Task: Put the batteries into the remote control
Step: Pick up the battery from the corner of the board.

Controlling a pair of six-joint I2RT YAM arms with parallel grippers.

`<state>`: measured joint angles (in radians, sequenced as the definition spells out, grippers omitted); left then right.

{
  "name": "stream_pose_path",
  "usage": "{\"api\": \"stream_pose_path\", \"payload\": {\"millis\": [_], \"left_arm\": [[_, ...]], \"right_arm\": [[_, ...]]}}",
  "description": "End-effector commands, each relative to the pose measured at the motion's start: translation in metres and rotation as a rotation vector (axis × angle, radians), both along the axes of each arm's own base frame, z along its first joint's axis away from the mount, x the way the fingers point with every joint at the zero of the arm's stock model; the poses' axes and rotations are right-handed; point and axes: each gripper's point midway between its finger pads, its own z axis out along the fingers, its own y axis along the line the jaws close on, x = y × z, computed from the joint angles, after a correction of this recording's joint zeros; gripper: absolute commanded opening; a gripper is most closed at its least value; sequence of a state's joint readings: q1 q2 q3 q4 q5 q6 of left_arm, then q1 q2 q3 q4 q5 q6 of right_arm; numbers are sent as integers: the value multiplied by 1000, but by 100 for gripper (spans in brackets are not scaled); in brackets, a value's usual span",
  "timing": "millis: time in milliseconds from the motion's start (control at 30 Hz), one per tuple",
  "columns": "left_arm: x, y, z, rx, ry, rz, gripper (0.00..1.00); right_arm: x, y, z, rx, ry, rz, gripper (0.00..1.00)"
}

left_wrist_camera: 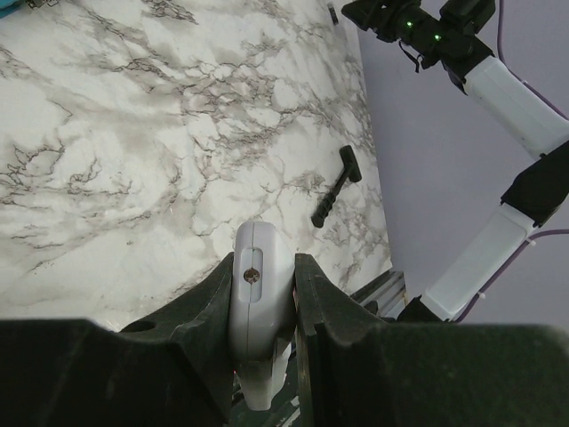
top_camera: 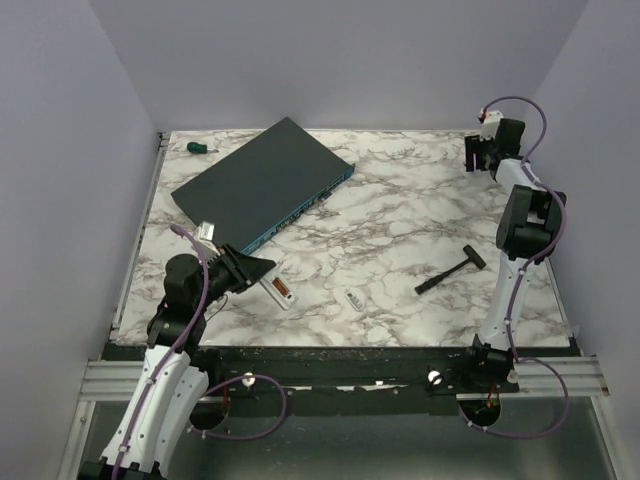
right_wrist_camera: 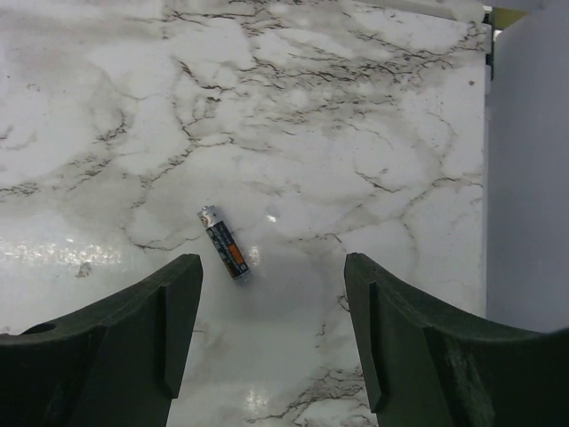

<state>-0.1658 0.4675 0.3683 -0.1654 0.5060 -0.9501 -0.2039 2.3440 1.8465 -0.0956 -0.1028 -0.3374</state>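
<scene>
Left hand (top_camera: 262,277): closed tight on the remote control (top_camera: 279,291), one finger (left_wrist_camera: 209,307) on each long side.
Remote control position: front left of the worktop (top_camera: 400,200), projecting from the left hand towards the centre. An orange-brown patch shows on its upper face; whether this is the open battery bay cannot be told.
Dark flat box (top_camera: 262,185): just behind the left hand, well clear of the pick.
Green-handled item (top_camera: 197,147): far left corner, out of the way.
Small white piece (top_camera: 352,299): just right of the remote control, possibly a cover. Avoid it on the return path.
T-shaped tool (top_camera: 452,270): between the two work areas. Carry the battery above it.
Right hand (right_wrist_camera: 271,267): jaws wide, nothing held, hovering over the far right corner.
Battery (right_wrist_camera: 224,242): lying flat, nearer the left finger and at a slant.
Procedure: centre the right hand over the battery, turn the wrist so the pads close across the barrel, descend, then close. The barrel is likely to roll if nudged.
Wall (right_wrist_camera: 529,178): close on the right, limiting sideways correction.
</scene>
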Motion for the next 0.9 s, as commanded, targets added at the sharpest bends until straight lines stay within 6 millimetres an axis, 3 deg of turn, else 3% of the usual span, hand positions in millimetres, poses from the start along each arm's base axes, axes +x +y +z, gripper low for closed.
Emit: {"api": "stream_pose_path", "payload": {"millis": [0, 467, 867], "left_arm": [[0, -3, 8, -3, -36, -23, 0], [2, -3, 6, -4, -40, -19, 0], [3, -3, 5, 2, -38, -15, 0]], "right_arm": [[1, 21, -28, 91, 55, 70, 72], [0, 12, -44, 192, 80, 47, 66], [-3, 15, -64, 225, 141, 51, 49]]}}
